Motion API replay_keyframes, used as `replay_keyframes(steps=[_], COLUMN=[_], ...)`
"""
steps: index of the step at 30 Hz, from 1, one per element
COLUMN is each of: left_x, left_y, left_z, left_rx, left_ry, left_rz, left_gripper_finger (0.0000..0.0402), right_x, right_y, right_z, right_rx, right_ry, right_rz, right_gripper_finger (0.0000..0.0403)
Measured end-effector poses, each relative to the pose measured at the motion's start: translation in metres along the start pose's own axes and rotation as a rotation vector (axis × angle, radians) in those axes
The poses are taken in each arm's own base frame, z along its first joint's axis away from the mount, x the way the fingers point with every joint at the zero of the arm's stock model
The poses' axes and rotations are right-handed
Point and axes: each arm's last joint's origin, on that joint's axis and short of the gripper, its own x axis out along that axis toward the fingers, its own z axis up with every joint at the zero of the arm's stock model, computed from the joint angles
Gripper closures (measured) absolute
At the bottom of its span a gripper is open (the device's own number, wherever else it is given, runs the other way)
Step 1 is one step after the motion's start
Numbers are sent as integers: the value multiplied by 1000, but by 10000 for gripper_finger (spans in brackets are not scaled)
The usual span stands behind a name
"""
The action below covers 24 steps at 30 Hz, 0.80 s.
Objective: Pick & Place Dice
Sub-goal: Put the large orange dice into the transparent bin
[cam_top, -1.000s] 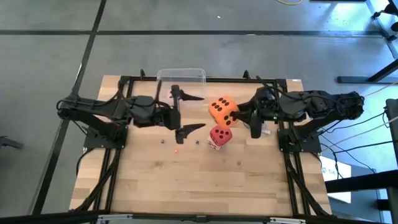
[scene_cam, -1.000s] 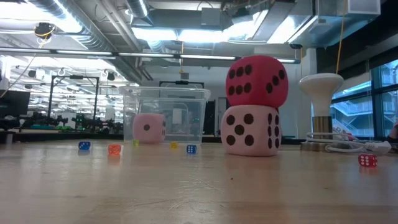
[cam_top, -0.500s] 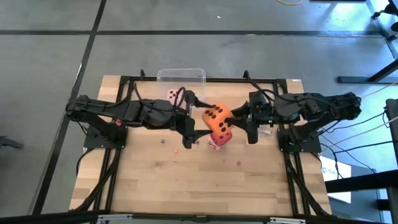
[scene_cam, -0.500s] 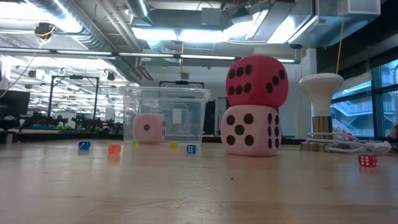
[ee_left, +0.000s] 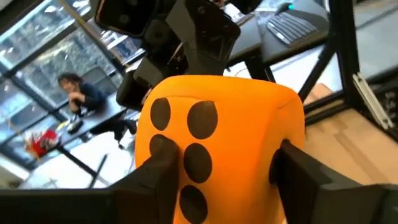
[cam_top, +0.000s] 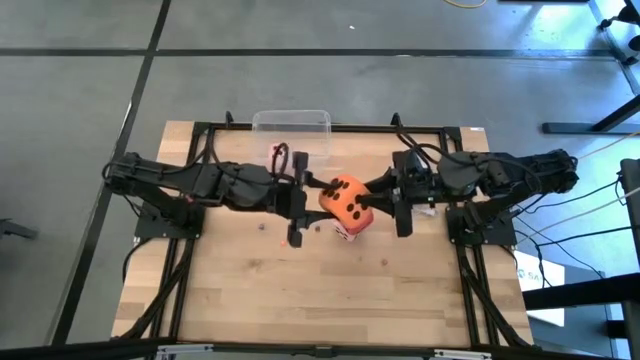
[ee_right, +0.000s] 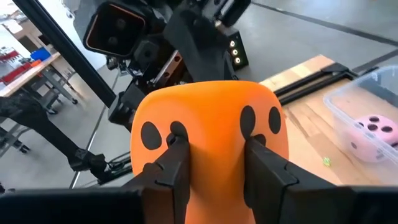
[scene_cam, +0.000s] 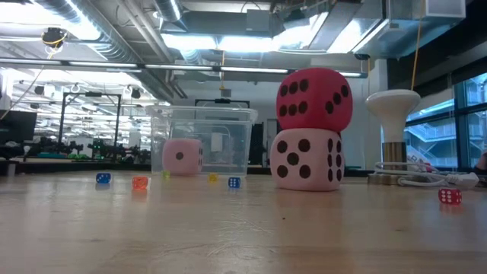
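Observation:
An orange die [cam_top: 346, 200] with dark pips hangs in the air between my two grippers, above a stack of two dice. In that stack a red die [scene_cam: 313, 99] rests on top of a pale pink die [scene_cam: 307, 158], which stands on the table. My left gripper [cam_top: 318, 198] comes at the orange die from the table's left, and my right gripper [cam_top: 376, 197] from the right. Both are shut on it. A pink die [scene_cam: 182, 157] sits on the floor of the clear tub [cam_top: 291, 123] at the far edge. My left gripper pinches the orange die [ee_left: 224, 143] between its two fingers, one finger [ee_left: 155, 171] on the six-pip face and the other [ee_left: 298, 177] on the opposite side. The fingers come about level from the table's left. The die is clear of the table. My right gripper pinches the orange die's two opposite sides [ee_right: 211, 143] between its fingers [ee_right: 171, 165], which press dents into the soft faces. The fingers come about level from the table's right. The die hangs clear of the stack below.
Tiny coloured dice [scene_cam: 103, 179] lie scattered on the wooden table, one red [scene_cam: 449, 196] at the right. A white lamp-like stand [scene_cam: 393, 114] and cables sit on the table. Black frame rails [cam_top: 300, 128] run along the table's far edge.
My left gripper has moved toward the table's right, up to the orange die, and its wide-open fingers have shut on the die's sides. My right gripper has carried the die a little toward the left and near edge, and the die stays in the air.

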Motion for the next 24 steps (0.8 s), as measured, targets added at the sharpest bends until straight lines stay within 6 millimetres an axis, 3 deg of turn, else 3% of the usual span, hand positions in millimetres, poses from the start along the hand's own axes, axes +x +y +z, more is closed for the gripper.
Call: replay_keyframes(steps=[8, 17, 19, 24], left_x=[0, -6, -9, -15], left_y=[-16, -24, -25, -23], left_z=[2, 4, 6, 7], left_rx=[-13, -16, -19, -15], left_ry=[42, 57, 52, 60], left_rz=[39, 52, 48, 58], left_gripper_finger=[226, 229, 229, 237], right_x=[16, 19, 19, 20], right_y=[5, 5, 6, 6], right_z=[-2, -3, -4, -5], right_rx=[-8, 21, 29, 44], right_ry=[-19, -11, -1, 20], right_rz=[25, 32, 45, 64], right_gripper_finger=[305, 302, 261, 96])
